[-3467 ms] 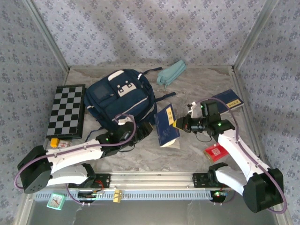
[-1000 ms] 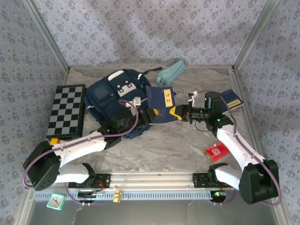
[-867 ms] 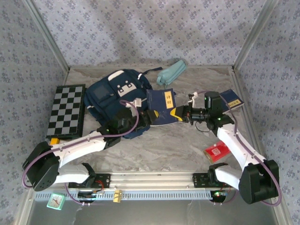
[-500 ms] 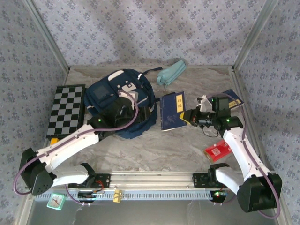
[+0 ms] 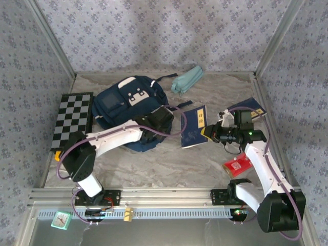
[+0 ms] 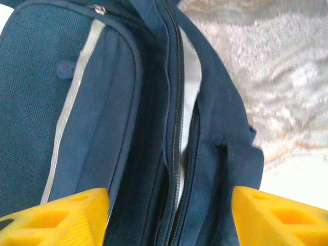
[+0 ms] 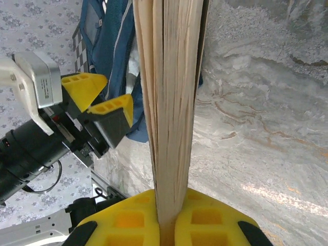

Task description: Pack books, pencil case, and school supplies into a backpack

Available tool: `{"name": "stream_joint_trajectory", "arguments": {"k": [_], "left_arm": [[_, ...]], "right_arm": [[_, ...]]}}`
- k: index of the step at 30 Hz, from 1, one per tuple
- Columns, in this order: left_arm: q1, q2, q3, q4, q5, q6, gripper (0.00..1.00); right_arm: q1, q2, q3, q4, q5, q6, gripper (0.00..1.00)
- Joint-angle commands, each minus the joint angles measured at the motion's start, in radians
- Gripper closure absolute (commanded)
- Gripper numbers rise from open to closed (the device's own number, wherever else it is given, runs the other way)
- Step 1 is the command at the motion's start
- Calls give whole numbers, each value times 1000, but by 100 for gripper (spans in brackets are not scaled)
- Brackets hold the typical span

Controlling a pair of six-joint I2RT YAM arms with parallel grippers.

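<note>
The navy backpack [image 5: 125, 105] lies at the back left with its zip [image 6: 177, 128] partly undone, showing pale lining. My left gripper [image 5: 152, 132] hangs open just above that opening, one yellow finger [image 6: 56, 218] on each side, holding nothing. To its right, clear of the bag, my right gripper [image 5: 207, 132] is shut on the edge of a navy book [image 5: 195, 125]; its page edges [image 7: 171, 102] stand upright between the pads. A second navy book [image 5: 251, 108] lies behind the right arm. The teal pencil case [image 5: 187, 79] rests at the back. A red packet [image 5: 237, 165] lies near the right base.
A checkered board [image 5: 73, 120] lies along the left wall with a small yellow object [image 5: 59, 154] at its near end. Bare marble table [image 5: 169, 164] stretches between the backpack and the front rail. Patterned walls close in three sides.
My left gripper has opened and its arm has swung over the backpack's opening. The right gripper has drawn the navy book rightward, away from the bag.
</note>
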Motion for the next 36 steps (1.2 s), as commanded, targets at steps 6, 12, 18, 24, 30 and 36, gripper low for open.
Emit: {"name": "stream_joint_trajectory", "arguments": {"k": [6, 12, 18, 24, 30, 36], "left_arm": [[35, 134, 154, -8, 48, 47, 49], [80, 184, 196, -22, 116, 21, 62], [98, 190, 202, -32, 146, -4, 80], [96, 124, 199, -45, 186, -11, 100], [97, -27, 248, -123, 86, -12, 100], [99, -162, 269, -125, 50, 89, 100]], "right_arm": [[-29, 9, -26, 33, -48, -18, 100], [-41, 20, -24, 33, -61, -24, 100], [-47, 36, -10, 35, -75, -24, 100], [-47, 40, 10, 11, -82, -37, 100], [-20, 30, 20, 6, -119, -6, 100], [162, 29, 58, 110, -104, 160, 100]]}}
